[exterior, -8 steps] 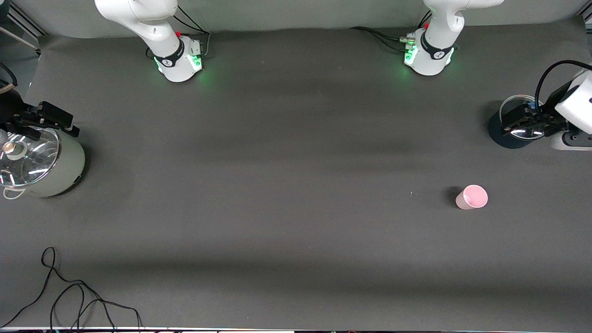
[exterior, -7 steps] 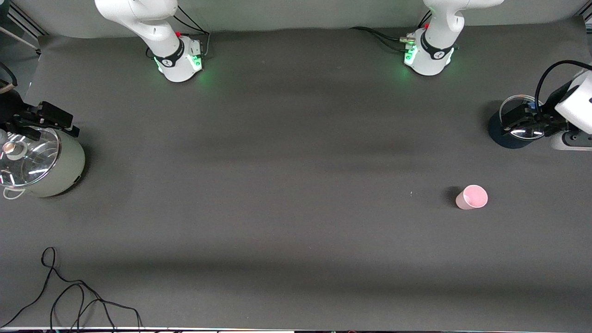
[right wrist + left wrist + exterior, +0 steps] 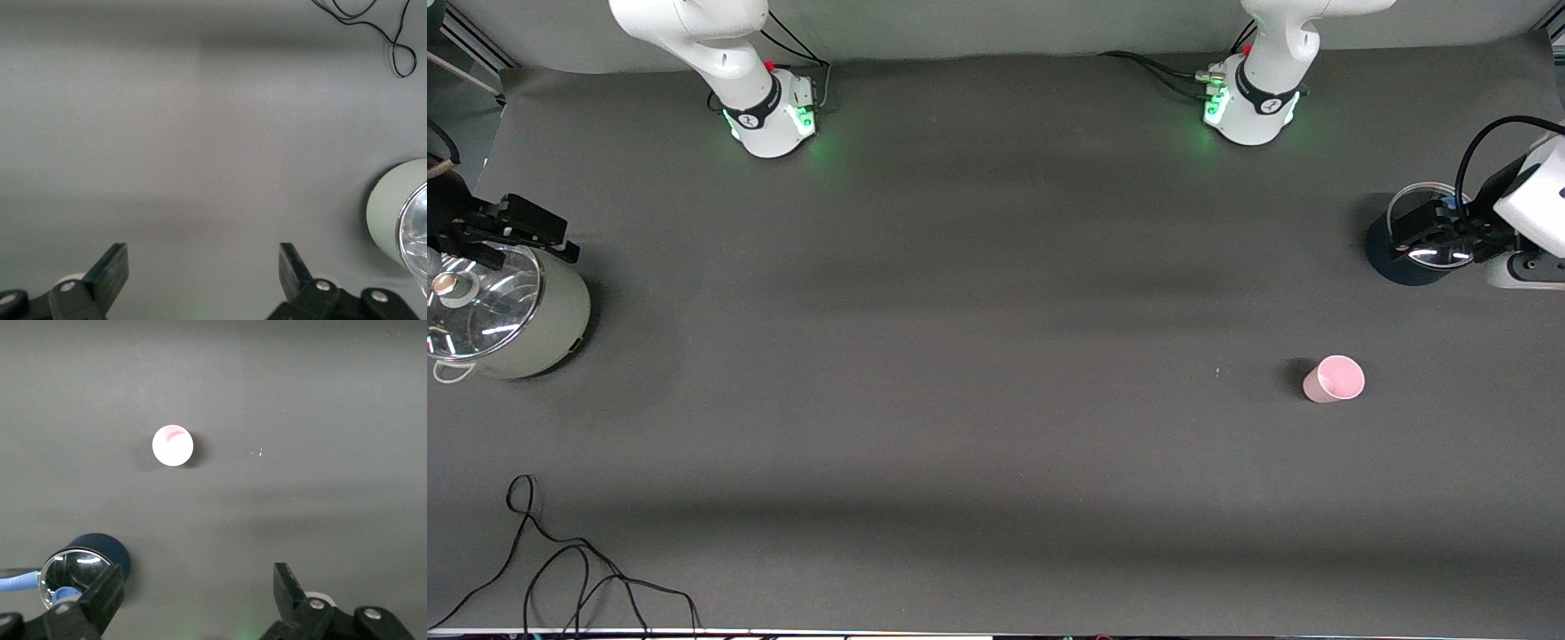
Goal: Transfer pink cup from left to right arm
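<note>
The pink cup [image 3: 1334, 380] stands upright on the dark table mat toward the left arm's end, held by nothing. It also shows in the left wrist view [image 3: 173, 445], well apart from the fingers. My left gripper [image 3: 1414, 233] hangs open and empty over a dark blue pot; its jaws stand wide apart in the left wrist view [image 3: 198, 590]. My right gripper [image 3: 538, 233] hangs open and empty over a pale green pot at the right arm's end; its jaws stand wide apart in the right wrist view [image 3: 202, 265].
The dark blue pot [image 3: 1405, 262] with a glass lid stands farther from the front camera than the cup. The pale green pot [image 3: 543, 329] has a glass lid too. A loose black cable [image 3: 560, 569] lies near the front edge at the right arm's end.
</note>
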You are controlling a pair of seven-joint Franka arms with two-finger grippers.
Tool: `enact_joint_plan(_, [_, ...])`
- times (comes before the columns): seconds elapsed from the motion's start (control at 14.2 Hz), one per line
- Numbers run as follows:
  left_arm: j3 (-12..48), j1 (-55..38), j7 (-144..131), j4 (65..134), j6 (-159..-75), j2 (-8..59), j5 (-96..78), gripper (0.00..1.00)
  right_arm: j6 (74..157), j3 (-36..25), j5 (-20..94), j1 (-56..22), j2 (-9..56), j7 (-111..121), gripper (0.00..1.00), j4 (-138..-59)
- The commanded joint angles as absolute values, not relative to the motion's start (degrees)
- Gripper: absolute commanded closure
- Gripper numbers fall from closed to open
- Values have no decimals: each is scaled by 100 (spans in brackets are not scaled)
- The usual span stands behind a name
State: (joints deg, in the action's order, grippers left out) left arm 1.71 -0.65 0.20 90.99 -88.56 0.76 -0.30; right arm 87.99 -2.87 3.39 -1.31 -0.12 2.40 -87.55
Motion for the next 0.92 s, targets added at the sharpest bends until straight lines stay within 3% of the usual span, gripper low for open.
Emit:
enact_joint_plan(0.0, [176, -70, 62, 9202, -8894, -44, 44, 0, 8851, -211, 369, -35, -79, 281, 0, -8789])
enact_joint_plan(0.42, [114, 78, 350, 9158, -9061, -44, 53, 0, 8859, -202, 273, -35, -62, 316, 0, -9026])
enact_joint_plan(0.85, [114, 1044, 2728, 9158, -9271, 9, -61, 0, 8868, -237, 263, -70, 157, 352, 0, -8974])
